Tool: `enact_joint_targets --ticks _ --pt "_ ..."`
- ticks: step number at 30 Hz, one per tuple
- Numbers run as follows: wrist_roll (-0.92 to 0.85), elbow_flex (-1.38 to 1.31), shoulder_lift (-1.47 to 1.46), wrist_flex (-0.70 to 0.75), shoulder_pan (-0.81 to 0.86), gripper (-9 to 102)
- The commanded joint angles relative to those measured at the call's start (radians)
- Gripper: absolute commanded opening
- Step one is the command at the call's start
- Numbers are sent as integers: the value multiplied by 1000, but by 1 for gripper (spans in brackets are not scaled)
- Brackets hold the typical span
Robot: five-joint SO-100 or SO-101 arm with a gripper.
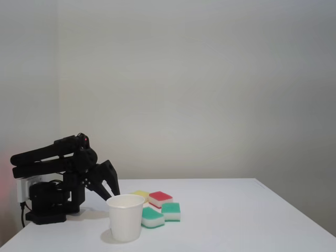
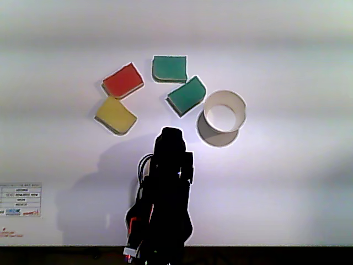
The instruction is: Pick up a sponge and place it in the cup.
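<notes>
Beside your plain white tapered paper cup [image 2: 223, 117] lies the small teal-topped, white-based sponge [image 2: 186, 95], just apart from it; your black two-finger gripper [image 1: 112, 190] hangs empty behind them, jaw state unclear.

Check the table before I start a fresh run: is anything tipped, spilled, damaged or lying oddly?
Nothing stands out. The plain white paper cup stands upright and looks empty. The two teal-green sponges, the red-topped sponge and the yellow sponge lie flat in a loose arc, at varied angles.
</notes>
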Motion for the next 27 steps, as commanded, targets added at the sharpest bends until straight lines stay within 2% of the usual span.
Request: enact_joint_targets --ticks 1,18,23,27 --pt "3 -2 5 94 78 0" --pt "5 -18 2 77 80 0" --pt "54 -172 -127 67 61 0" --pt "83 -400 -362 77 61 0"
